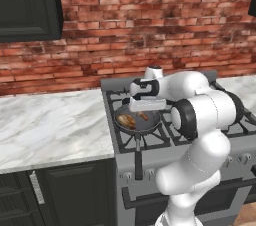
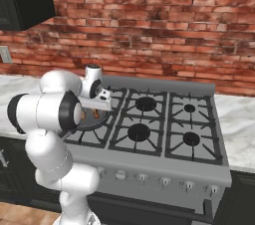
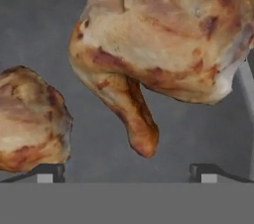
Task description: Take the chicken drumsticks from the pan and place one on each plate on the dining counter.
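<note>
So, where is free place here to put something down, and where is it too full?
Free: the marble worktop left of the stove, bordered by the brick wall, and the bare burner grates right of the pan. Crowded: the pan itself, where both chicken drumsticks lie and the open gripper hangs just above them.

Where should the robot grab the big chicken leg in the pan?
Probably the thin bone end of the bigger drumstick, coming straight down from above. It lies flat in the pan, and that end is narrow enough for the open gripper to close around.
</note>
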Controlling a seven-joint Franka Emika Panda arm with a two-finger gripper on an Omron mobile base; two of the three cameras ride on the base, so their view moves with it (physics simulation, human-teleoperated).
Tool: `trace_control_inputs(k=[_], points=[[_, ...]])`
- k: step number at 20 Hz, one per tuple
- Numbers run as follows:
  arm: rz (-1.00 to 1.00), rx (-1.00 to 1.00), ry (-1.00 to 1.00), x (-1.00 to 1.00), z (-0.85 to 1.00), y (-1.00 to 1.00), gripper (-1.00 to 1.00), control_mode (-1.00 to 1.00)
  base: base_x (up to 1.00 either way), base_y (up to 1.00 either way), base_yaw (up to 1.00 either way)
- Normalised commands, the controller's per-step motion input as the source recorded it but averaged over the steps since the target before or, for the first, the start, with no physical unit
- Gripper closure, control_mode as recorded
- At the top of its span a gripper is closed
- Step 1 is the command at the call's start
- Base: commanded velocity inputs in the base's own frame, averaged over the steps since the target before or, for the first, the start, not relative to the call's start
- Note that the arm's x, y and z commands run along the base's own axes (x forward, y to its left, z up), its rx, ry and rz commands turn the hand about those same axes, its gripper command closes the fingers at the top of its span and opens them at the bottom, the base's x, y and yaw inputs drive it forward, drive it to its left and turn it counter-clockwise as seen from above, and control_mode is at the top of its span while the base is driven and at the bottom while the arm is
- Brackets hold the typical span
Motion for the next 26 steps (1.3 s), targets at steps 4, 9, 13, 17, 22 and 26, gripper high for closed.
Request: trace_control_inputs(k=[4,9,13,17,22,26], points=[[0.0,0.0,0.07,0.3,-0.23,0.0,-1.0,-1.0,0.0,0.0,0.0],[0.0,0.0,0.01,0.23,-0.17,0.04,-1.0,-1.0,0.0,0.0,0.0],[0.0,0.0,0.01,0.12,-0.17,0.13,-1.0,-1.0,0.0,0.0,0.0],[0.0,0.0,0.02,0.04,-0.17,0.08,-1.0,-1.0,0.0,0.0,0.0],[-0.03,0.0,0.0,-0.1,-0.05,0.01,-1.0,-1.0,0.0,0.0,0.0],[-0.07,0.0,0.0,-0.26,-0.01,0.1,-1.0,-1.0,0.0,0.0,0.0]])
